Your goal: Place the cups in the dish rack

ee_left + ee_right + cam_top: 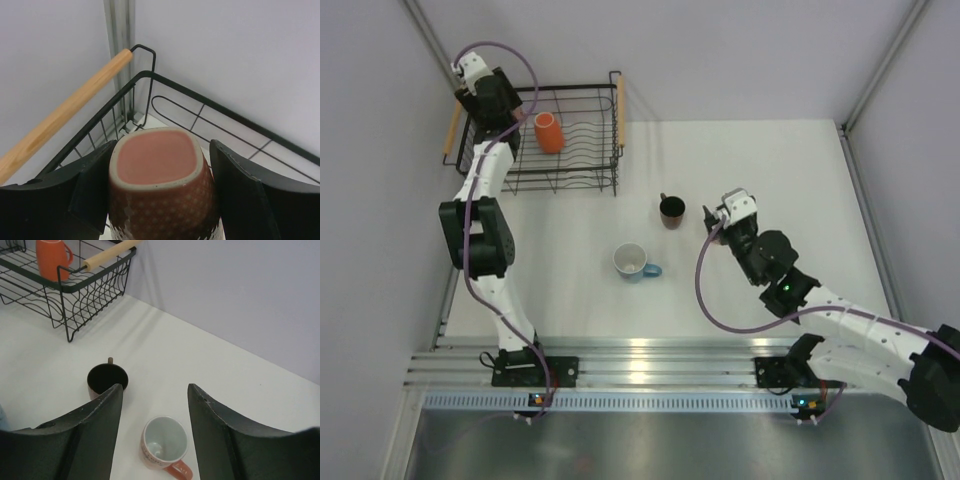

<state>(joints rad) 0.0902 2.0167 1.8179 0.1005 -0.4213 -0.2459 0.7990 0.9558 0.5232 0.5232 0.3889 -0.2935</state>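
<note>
My left gripper is over the left back corner of the black wire dish rack. In the left wrist view it is shut on a salmon-pink cup, held bottom up inside the rack's corner. An orange cup stands bottom up in the rack. A dark cup and a light blue cup stand on the table. My right gripper is open above a second salmon-pink cup, upright with a pale inside. The dark cup is just left of it.
The rack has a wooden handle on its left and another on its right. Grey walls stand close behind and left of the rack. The orange cup and rack show far left in the right wrist view.
</note>
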